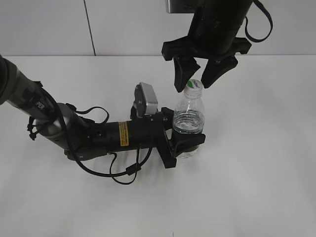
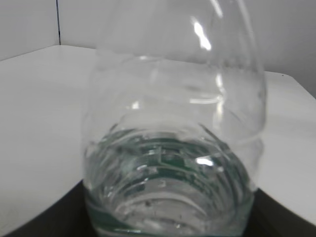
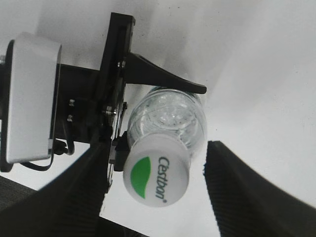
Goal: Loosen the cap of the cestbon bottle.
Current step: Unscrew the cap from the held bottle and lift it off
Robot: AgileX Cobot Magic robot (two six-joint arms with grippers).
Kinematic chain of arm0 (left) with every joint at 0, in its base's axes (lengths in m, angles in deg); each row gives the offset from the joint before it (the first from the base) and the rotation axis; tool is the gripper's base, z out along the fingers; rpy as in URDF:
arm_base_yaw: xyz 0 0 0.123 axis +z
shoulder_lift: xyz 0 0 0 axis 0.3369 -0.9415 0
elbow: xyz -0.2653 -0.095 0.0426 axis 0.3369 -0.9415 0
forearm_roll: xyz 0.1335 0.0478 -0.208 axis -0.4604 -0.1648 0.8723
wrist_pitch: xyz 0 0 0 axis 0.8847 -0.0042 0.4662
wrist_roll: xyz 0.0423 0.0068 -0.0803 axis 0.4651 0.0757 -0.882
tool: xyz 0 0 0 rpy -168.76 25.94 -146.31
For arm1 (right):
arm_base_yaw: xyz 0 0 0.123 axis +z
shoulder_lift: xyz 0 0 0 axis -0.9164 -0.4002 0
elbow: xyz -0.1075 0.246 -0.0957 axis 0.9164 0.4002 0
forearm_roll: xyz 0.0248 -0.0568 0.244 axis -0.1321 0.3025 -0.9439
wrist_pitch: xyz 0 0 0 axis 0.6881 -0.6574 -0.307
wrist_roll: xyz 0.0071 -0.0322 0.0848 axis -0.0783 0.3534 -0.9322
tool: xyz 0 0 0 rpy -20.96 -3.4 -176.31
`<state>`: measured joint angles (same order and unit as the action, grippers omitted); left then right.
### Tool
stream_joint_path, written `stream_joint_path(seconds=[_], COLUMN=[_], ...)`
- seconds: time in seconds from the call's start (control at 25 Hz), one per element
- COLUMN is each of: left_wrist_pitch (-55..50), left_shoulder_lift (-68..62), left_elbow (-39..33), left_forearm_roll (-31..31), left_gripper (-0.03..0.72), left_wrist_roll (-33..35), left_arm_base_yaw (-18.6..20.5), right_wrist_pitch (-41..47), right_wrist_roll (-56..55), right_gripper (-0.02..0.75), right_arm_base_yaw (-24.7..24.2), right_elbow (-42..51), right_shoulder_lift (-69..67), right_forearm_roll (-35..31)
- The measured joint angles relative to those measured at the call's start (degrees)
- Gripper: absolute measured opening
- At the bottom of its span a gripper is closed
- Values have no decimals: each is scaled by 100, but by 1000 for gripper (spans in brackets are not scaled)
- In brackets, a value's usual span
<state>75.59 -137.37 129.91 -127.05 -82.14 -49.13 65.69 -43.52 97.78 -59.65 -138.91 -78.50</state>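
— Where is the Cestbon bottle (image 1: 188,121) sitting right now?

— It is standing upright on the white table (image 1: 256,163), a little right of the middle, with water filling roughly the lower half. The left gripper (image 1: 183,143) is lying low along the table and reaching in from the left, and its jaws are clenching the bottle around the lower body, one black finger on each side.

— Is the cap (image 3: 156,178) showing?

— Yes — it is sitting on the neck, white with a green leaf patch and the word "Cestbon" printed across the top. The right wrist view is looking almost straight down onto it.

— And the other arm?

— The right gripper (image 1: 198,74) is hanging down from above, fingers pointing at the table. Its jaws are spread apart, one ribbed pad (image 3: 247,187) on either side of the cap, and neither pad is touching it. In the exterior view the fingertips are sitting just about level with the cap.

— What is the left wrist camera showing?

— The clear ribbed body filling nearly the whole picture, very close and slightly blurred, with a dark green band (image 2: 168,160) showing through the water near the bottom.

— Anything else on the table?

— Only the left arm's black cables (image 1: 123,173) looping beside its wrist.
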Motion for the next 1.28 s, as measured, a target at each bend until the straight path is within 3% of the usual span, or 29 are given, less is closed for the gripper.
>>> stream_joint_path(seconds=[0.52, 0.76, 1.28], left_wrist_pitch=[0, 0, 0], left_shoulder_lift=[0, 0, 0], left_elbow=[0, 0, 0], left_forearm_roll=[0, 0, -17], left_gripper=[405, 405, 405], left_wrist_roll=[0, 0, 5], left_arm_base_yaw=[0, 0, 0], right_wrist_pitch=[0, 0, 0], right_wrist_roll=[210, 500, 3520], right_gripper=[308, 303, 302], right_arm_base_yaw=[0, 0, 0], right_elbow=[0, 0, 0], right_shoulder_lift=[0, 0, 0], right_forearm_roll=[-5, 0, -121])
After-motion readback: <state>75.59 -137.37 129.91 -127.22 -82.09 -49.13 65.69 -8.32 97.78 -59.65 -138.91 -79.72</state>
